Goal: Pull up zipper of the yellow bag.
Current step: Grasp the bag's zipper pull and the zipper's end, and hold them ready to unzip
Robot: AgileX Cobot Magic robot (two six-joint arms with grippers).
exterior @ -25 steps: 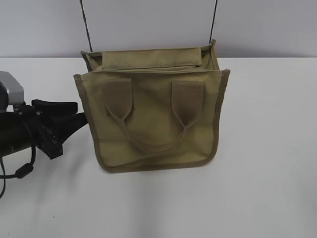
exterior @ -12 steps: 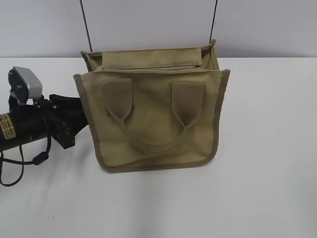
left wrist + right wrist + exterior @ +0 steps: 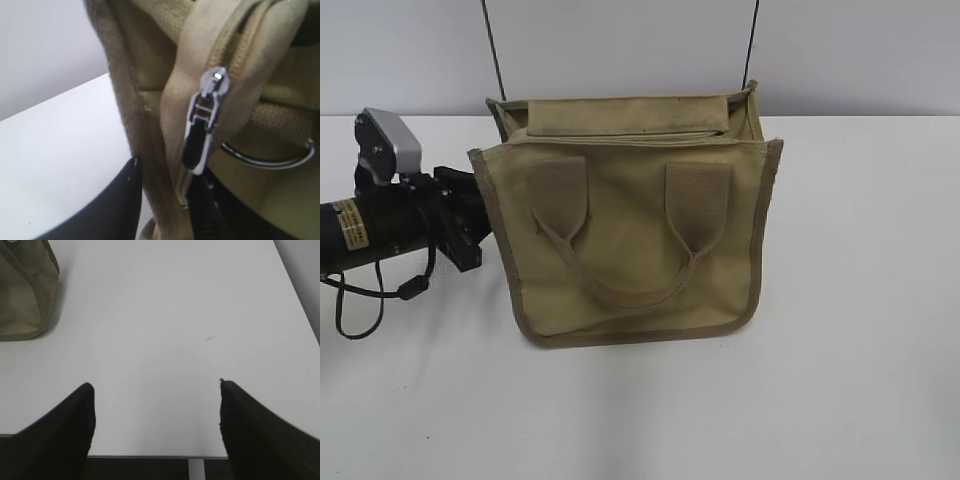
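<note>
The right hand point(image 3: 155, 415) hung wide open over bare white counter point(image 3: 165, 315), holding nothing. The left hand point(image 3: 165, 200) pressed against the bag's point(image 3: 630, 240) left edge, its fingers point(image 3: 120, 200) straddling the canvas binding; whether they gripped it I couldn't tell. A yellow label on that arm was unreadable. The silver pull point(image 3: 202, 125) of the zipper point(image 3: 235, 50) dangled there beside a metal ring point(image 3: 265, 157).
</note>
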